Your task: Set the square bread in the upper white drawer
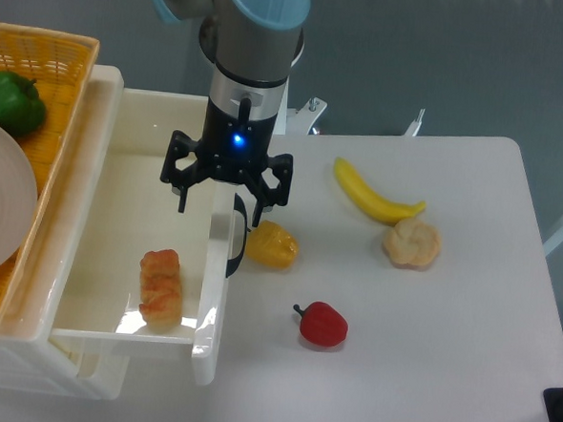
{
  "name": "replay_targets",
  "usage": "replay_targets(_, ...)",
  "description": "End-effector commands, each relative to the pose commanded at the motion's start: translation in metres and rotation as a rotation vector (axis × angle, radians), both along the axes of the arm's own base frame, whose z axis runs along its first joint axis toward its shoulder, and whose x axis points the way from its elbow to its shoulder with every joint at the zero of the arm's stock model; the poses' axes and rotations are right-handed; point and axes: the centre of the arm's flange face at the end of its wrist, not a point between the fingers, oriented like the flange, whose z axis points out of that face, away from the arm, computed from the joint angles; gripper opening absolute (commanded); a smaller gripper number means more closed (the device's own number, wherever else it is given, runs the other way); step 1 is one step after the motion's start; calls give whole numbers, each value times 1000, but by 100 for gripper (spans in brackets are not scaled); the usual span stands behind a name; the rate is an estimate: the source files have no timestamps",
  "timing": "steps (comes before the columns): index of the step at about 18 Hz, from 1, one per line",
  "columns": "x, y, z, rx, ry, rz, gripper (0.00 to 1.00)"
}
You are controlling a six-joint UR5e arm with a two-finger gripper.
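Observation:
The square bread [160, 289], a tan oblong loaf with a golden-brown lumpy crust, lies on the floor of the upper white drawer [122, 163], near its front right corner. My gripper [223, 196] hangs open above the drawer's right wall, higher than the bread and behind it, with nothing between its fingers. The drawer's dark loop handle [238, 237] shows just below the gripper.
A yellow pepper [273, 246] sits right beside the drawer's handle. A red pepper [323, 324], a banana [373, 195] and a round bun [412, 243] lie on the white table. An orange basket [42, 62] at left holds a green pepper [13, 101] and a plate [0, 203].

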Motion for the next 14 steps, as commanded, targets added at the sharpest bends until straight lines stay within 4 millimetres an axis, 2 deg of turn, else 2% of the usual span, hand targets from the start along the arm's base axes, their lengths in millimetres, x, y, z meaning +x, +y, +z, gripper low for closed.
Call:
replay_targets(5, -20, -13, 5, 8, 15, 27, 100)
replay_targets(9, -50, -34, -2, -3, 64, -48, 100)
replay_targets(14, -98, -70, -3, -9, 88, -3, 100)
